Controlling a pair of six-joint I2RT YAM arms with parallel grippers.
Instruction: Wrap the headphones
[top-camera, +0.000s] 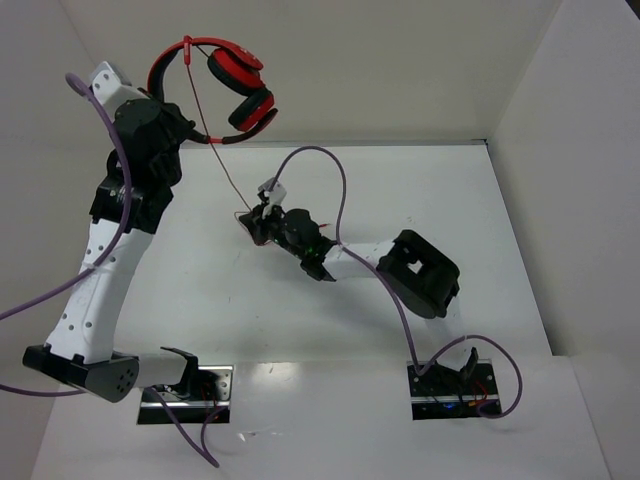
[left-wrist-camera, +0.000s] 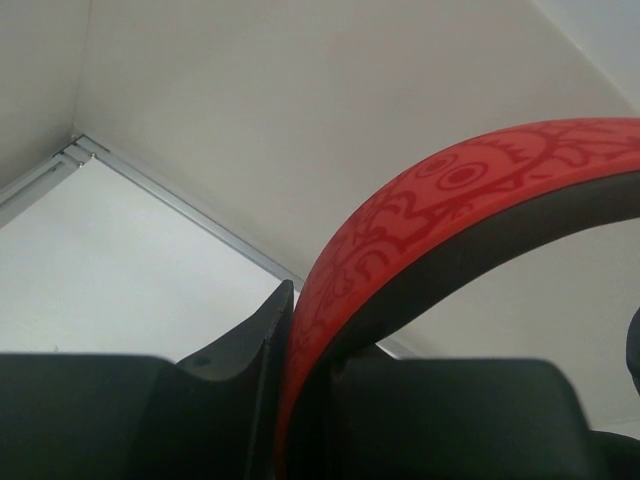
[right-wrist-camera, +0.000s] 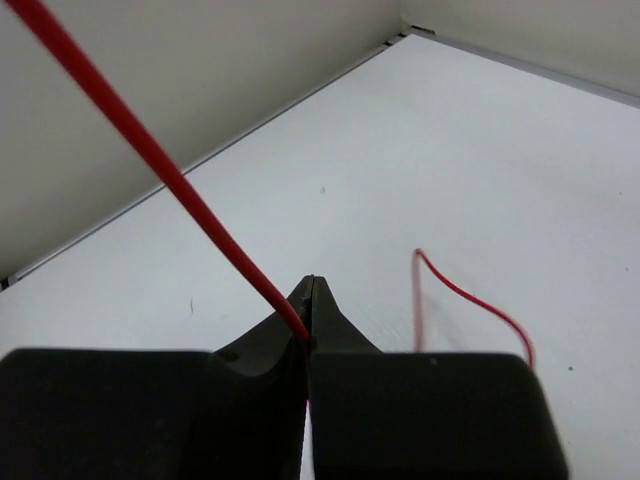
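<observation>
Clamping headphones (left-wrist-camera: 450, 190) in left pincer (left-wrist-camera: 298, 335) | cable (right-wrist-camera: 150, 155) in right pincer (right-wrist-camera: 310, 305)

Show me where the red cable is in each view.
Top: cable runs straight from headband down to right fingers.
Left wrist: not in it; only headband.
Right wrist: cable runs diagonally from top left into right fingers.
Shared landmark: right fingers pinching the cable.

Left arm (top-camera: 95, 290): white link with rows of small dark dots, black joint housings. Right arm (top-camera: 355, 258): white link, black boxy elbow. Purple cables (top-camera: 322, 149) loop along both arms. Bases (top-camera: 186, 386): black, on shiny plates; small red, blue and yellow spots on the right one. Fingers (left-wrist-camera: 240, 350): matte black, tapered.
</observation>
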